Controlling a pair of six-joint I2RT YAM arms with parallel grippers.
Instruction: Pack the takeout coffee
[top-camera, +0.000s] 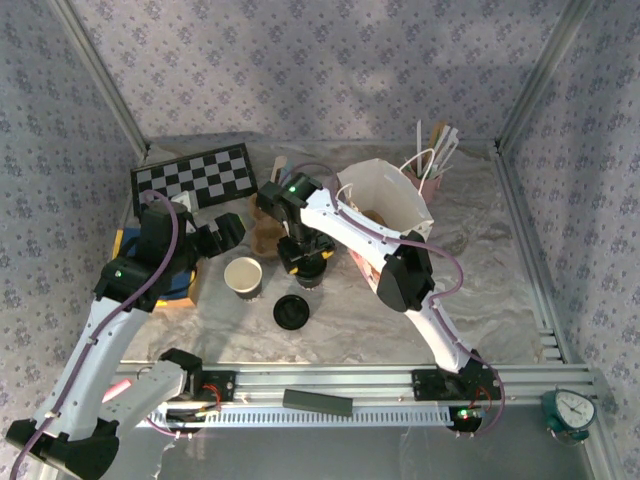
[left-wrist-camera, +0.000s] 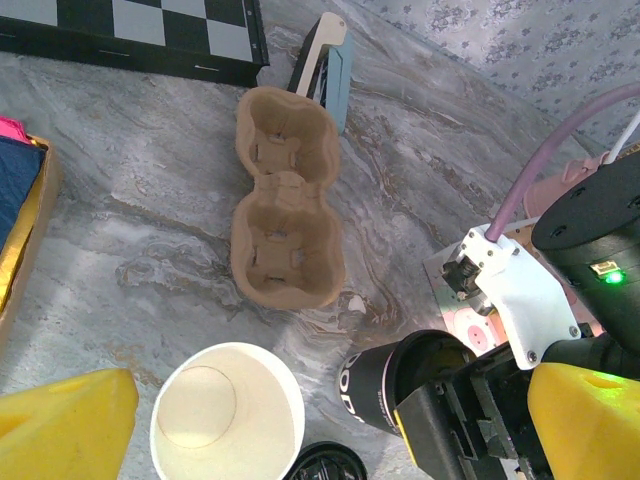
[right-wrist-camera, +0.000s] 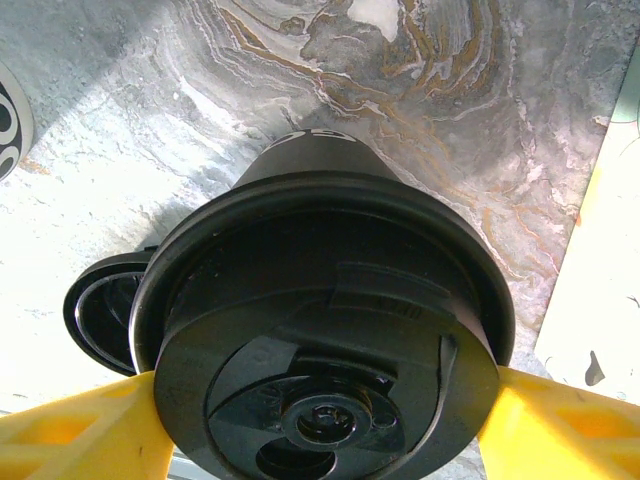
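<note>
The takeout coffee, a dark paper cup with a round black lid, stands on the marble table near the middle. My right gripper comes down over it, a yellow finger at each side of the lid. The left wrist view shows the cup's dark side below the right gripper's black body. My left gripper hangs open above the table, left of the coffee, holding nothing.
A lidless cup with a white inside and a loose flat black lid sit just left of the coffee. A brown two-cup carrier lies behind them. An open white paper bag stands to the right, a checkerboard at the back left.
</note>
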